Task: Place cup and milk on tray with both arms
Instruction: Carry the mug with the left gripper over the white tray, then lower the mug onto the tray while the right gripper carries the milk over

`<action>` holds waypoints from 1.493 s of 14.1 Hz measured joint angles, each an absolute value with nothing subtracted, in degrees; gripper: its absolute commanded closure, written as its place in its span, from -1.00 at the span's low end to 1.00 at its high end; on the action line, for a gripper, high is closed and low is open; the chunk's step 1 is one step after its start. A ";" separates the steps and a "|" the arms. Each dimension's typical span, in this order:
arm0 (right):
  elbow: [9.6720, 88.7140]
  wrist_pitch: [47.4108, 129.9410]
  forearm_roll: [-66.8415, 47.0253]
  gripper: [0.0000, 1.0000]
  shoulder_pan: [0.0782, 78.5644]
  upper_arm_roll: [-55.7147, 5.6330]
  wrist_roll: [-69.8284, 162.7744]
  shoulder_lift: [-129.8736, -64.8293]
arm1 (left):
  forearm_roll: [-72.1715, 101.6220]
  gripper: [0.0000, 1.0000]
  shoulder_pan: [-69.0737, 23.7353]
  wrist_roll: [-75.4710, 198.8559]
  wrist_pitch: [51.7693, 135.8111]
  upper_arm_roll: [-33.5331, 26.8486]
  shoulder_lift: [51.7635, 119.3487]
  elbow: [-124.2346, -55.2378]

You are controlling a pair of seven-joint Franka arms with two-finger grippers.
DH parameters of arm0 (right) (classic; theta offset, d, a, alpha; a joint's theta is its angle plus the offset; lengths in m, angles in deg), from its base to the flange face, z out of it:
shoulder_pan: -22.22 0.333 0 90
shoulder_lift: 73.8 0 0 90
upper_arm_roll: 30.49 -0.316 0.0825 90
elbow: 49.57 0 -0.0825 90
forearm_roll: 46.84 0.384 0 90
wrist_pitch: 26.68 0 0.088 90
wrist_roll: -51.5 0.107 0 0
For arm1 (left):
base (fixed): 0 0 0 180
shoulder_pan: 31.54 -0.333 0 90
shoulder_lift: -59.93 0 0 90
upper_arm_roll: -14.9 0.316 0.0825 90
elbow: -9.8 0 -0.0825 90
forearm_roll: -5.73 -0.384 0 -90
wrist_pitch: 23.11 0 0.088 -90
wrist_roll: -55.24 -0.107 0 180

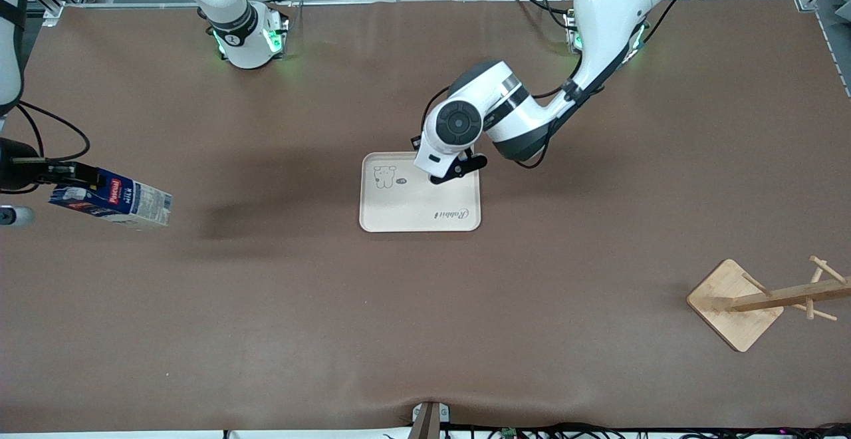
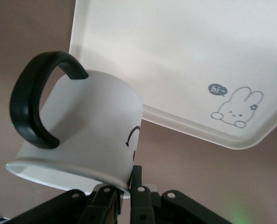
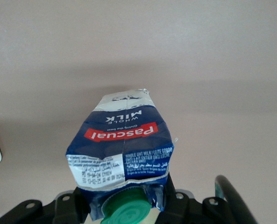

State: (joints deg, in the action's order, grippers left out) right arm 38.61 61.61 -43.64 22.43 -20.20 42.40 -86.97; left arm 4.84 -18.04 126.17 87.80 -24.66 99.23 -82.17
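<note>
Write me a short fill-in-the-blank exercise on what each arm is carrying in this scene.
1. The left tool holds the ___ by its rim.
2. That tool hangs over the ___.
3. The right tool grips the ___ at its green-capped top.
4. The wooden stand sits toward the ___ arm's end of the table.

Answers: cup; tray; milk; left

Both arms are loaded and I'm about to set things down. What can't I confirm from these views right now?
- The cup: hidden in the front view under the left arm's wrist over the tray; its height above the tray is unclear.
- Left gripper: base cut off by the left wrist view's edge.
- Right gripper: partly cut by the front view's edge; in the right wrist view the milk covers its fingers.
</note>
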 measured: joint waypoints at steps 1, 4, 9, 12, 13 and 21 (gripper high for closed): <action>38.61 60.77 -43.62 0.49 23.14 -20.22 42.41 -87.10 | 4.84 1.00 -17.98 126.17 87.70 -23.96 100.04 -82.01; 38.61 58.21 -43.57 0.49 26.02 -20.26 43.97 -87.38 | 4.84 1.00 -18.08 126.17 87.32 -22.26 102.40 -81.76; 38.75 56.86 -39.26 0.48 30.56 -20.30 52.96 -87.74 | 5.01 1.00 -17.97 126.17 86.71 -22.20 105.55 -81.11; 38.75 56.84 -38.47 0.43 35.13 -20.37 61.57 -87.76 | 5.01 1.00 -17.97 126.17 86.68 -22.20 105.61 -81.03; 38.75 56.86 -38.30 0.46 36.62 -20.39 64.14 -87.76 | 5.01 1.00 -17.98 126.17 86.68 -22.19 105.63 -80.93; 38.76 57.72 -34.18 0.51 46.48 -20.42 75.77 -88.43 | 5.00 -0.61 -17.12 125.21 86.72 -22.18 106.93 -78.30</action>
